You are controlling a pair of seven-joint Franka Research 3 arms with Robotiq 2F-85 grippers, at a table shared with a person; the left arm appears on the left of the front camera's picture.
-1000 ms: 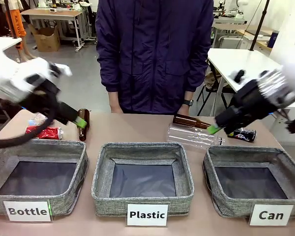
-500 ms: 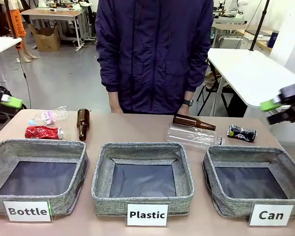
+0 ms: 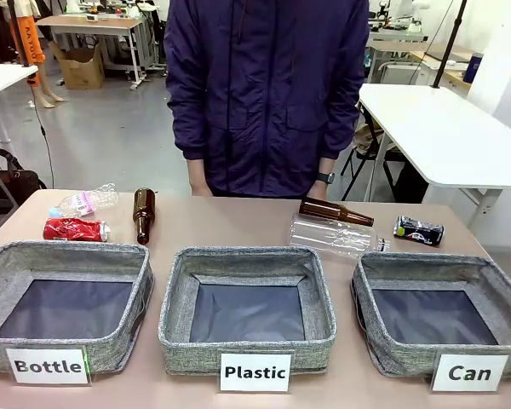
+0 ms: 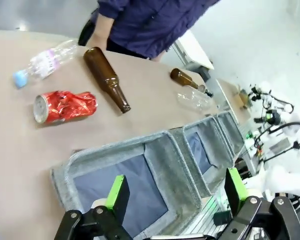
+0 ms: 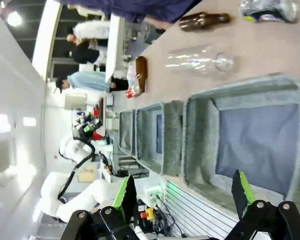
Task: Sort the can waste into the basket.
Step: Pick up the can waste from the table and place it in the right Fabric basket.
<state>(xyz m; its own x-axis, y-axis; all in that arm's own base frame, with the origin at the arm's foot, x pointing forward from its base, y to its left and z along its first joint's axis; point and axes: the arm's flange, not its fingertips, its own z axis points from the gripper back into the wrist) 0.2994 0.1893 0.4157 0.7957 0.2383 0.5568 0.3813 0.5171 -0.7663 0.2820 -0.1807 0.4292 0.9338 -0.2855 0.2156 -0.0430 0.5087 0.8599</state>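
The red crushed can [image 3: 75, 229] lies at the table's far left, and in the left wrist view this red can [image 4: 65, 106] is well ahead of my open left gripper [image 4: 176, 194], which hovers over the nearest bin. The dark crushed can [image 3: 418, 230] lies far right behind the basket [image 3: 422, 262] labelled "Can". My right gripper [image 5: 183, 194] stands open and empty on the near side of that basket [image 5: 240, 97], with the dark can [image 5: 267, 9] beyond it.
Two brown glass bottles [image 3: 143, 213] [image 3: 335, 211] and two clear plastic bottles [image 3: 83, 202] [image 3: 336, 234] lie among the cans. Bins labelled "Bottle" [image 3: 68, 254] and "Plastic" [image 3: 249, 258] stand left of the basket. A person [image 3: 264, 94] stands at the far edge.
Both arms have drawn back from over the table, the left off to the left and the right off to the right. The cans, bottles and bins have not moved.
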